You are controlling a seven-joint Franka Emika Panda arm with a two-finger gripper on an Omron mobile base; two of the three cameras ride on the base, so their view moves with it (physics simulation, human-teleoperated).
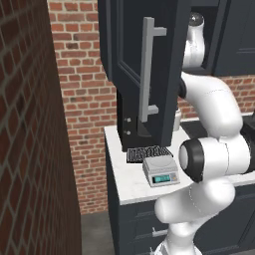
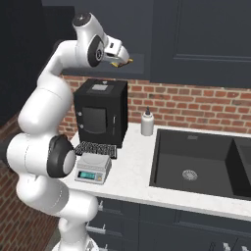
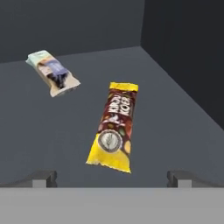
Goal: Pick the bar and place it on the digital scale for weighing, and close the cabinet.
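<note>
The bar (image 3: 114, 127), reddish-brown with yellow ends, lies flat on the dark shelf inside the cabinet, just ahead of my open gripper (image 3: 111, 178). Its fingertips (image 3: 41, 178) stand wide on either side of the bar's near end, with nothing between them. From the right base view the gripper (image 2: 123, 58) is high up, reaching into the cabinet. The cabinet door (image 1: 144, 69) hangs open, its long grey handle (image 1: 148, 69) facing me and hiding the hand. The digital scale (image 1: 160, 172) (image 2: 93, 169) sits on the white counter below with a bare platform.
A second, pale packet (image 3: 52, 73) lies on the shelf beyond and left of the bar. A dark ribbed tray (image 1: 148, 153) and a black appliance (image 2: 100, 117) stand behind the scale. A soap bottle (image 2: 146, 122) and a sink (image 2: 196, 166) are to the right.
</note>
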